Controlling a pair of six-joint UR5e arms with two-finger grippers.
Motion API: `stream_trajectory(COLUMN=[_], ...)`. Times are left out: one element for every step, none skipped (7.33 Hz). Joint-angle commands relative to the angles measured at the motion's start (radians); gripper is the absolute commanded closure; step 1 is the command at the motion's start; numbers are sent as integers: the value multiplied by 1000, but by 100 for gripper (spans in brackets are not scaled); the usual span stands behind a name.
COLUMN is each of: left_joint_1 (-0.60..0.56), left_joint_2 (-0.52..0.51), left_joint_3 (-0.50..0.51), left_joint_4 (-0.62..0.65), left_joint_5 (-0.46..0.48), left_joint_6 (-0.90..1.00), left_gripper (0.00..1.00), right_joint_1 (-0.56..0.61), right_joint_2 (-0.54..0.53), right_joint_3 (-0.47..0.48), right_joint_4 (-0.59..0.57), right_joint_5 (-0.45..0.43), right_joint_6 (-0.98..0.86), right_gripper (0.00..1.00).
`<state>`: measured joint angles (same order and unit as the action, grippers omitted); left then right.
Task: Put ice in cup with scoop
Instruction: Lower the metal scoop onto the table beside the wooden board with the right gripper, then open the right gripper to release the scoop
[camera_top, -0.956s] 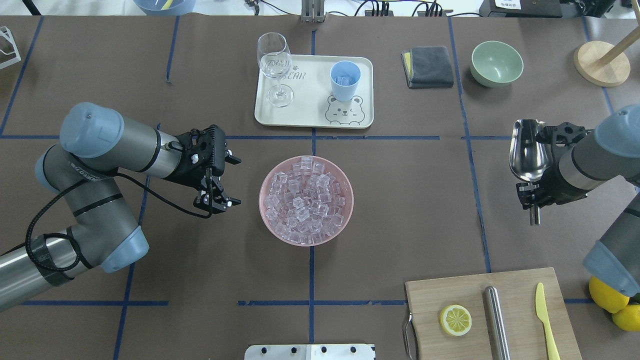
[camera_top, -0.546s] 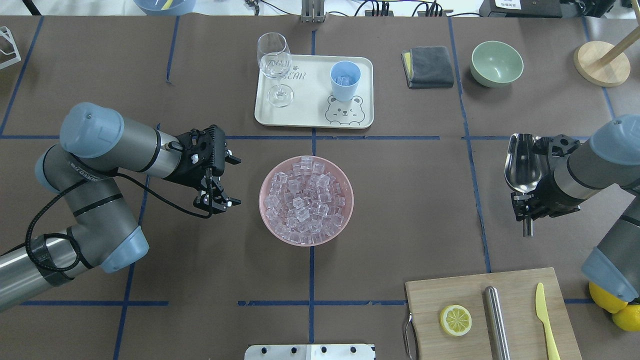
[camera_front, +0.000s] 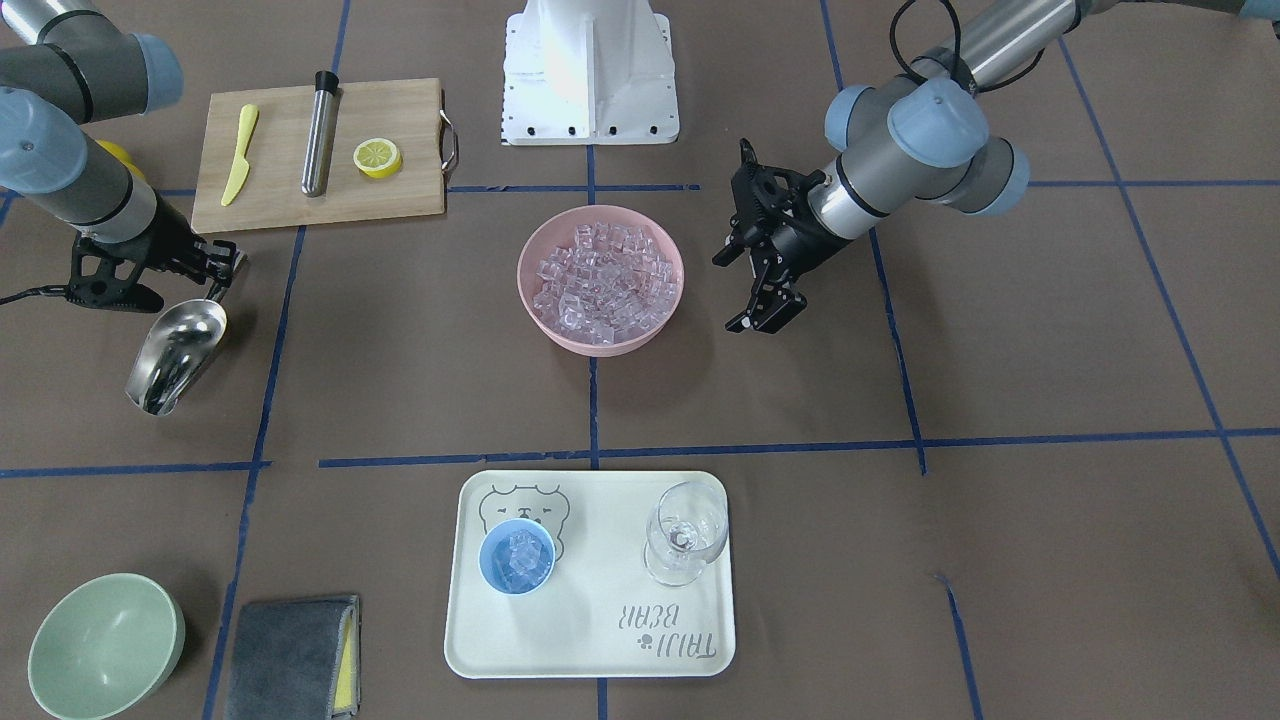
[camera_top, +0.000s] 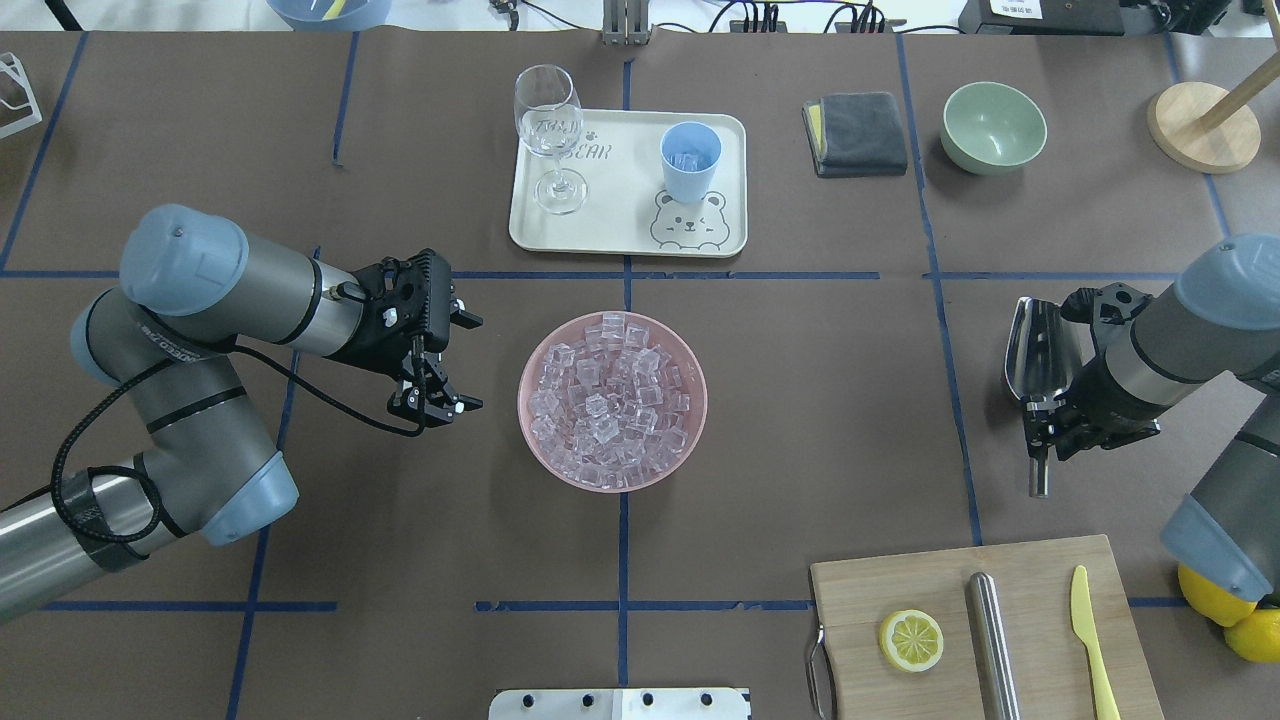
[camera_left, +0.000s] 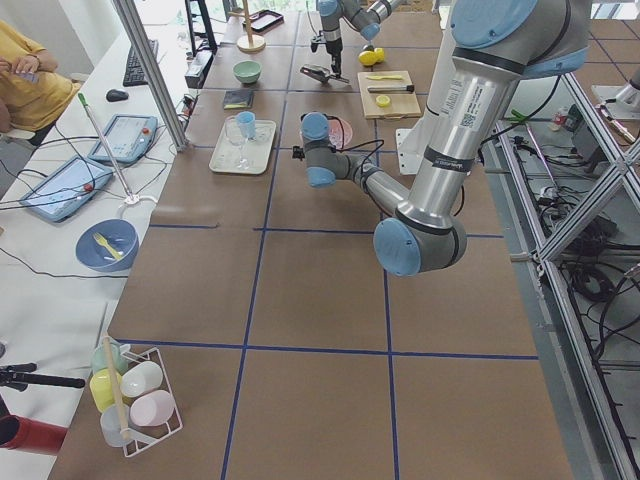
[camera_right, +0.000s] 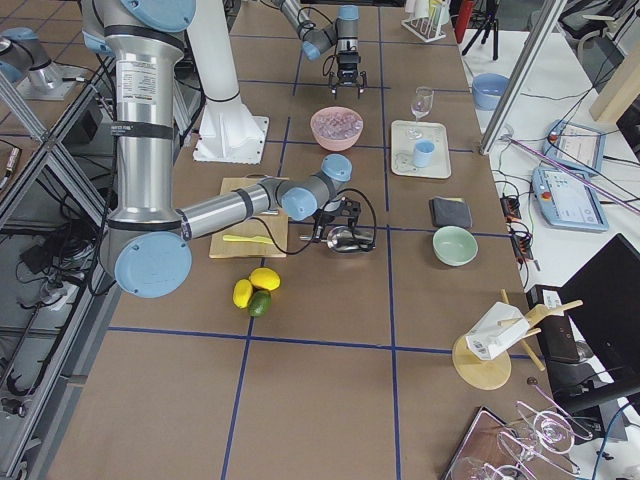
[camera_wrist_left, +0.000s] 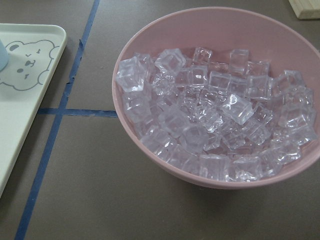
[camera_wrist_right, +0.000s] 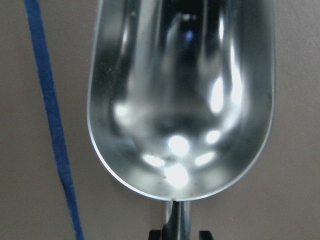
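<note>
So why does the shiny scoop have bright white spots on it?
Right wrist view: the scoop is mirror-like steel, so light bounces off it as white glare spots, and it looks blurry this close. Left wrist view: the ice is sharp, with only small glints.

Brown surface, taped in blue lines, carries a pink bowl at centre. Cream tray sits beyond it. Grey cloth and green bowl lie further right, wooden board at the near edge.

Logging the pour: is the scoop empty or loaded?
Empty. The right wrist view shows the scoop bare and shiny inside, with nothing in it; the front view agrees.
</note>
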<state>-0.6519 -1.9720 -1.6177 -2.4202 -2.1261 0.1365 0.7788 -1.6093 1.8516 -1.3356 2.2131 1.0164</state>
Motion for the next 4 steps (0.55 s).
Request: stream_trajectory(left_joint_1=[-2, -2, -2, -12], left_joint_2=[-1, -1, -1, 5], left_joint_3=[-1, -1, 1, 1], left_joint_4=[1, 1, 1, 7], left_joint_5=[0, 2, 6, 8], left_joint_6=[0, 0, -2, -2], left_gripper=[0, 0, 0, 0], right_joint_1=[-1, -1, 2, 10], right_joint_2=[5, -1, -1, -4], right_joint_3=[-2, 9, 21, 62], right_joint_4=[0, 0, 0, 0], right_joint_5=[16, 14, 13, 10], right_joint_6=[1, 1, 1, 1], right_gripper=[14, 0, 0, 0])
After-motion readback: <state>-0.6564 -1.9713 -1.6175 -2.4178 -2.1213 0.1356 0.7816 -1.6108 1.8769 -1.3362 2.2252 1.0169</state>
